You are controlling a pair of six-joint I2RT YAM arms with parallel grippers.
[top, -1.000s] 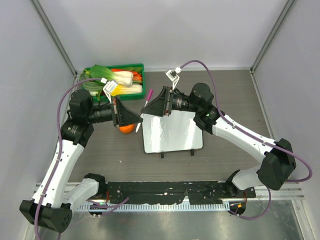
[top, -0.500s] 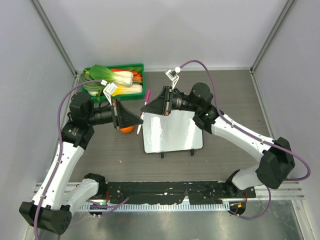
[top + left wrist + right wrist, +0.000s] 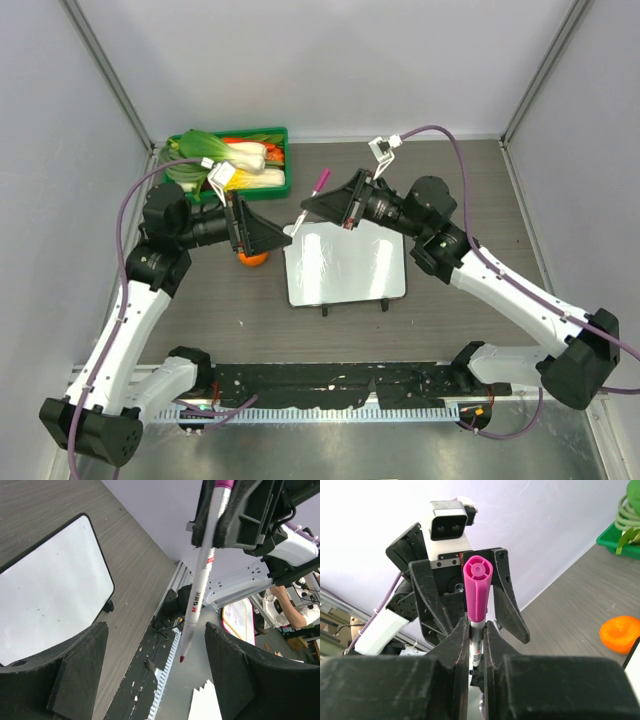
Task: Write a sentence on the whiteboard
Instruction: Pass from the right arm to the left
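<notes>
Pinching half-hidden marker (image 3: pixel 478 587): right end effector (image 3: pixel 476 628)

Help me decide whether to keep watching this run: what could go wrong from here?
The right gripper clamps the marker near its magenta end, so the long free barrel could pivot or slip when pressed down. The open left gripper sits close to the tip and could knock it. Nothing holds the whiteboard; it might slide.

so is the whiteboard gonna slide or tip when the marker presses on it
Probably slides rather than tips: the whiteboard lies flat on the table and nothing seems to pin it. It looks thin and light, so a sideways drag may shift it. Its two feet may lend slight grip.
</notes>
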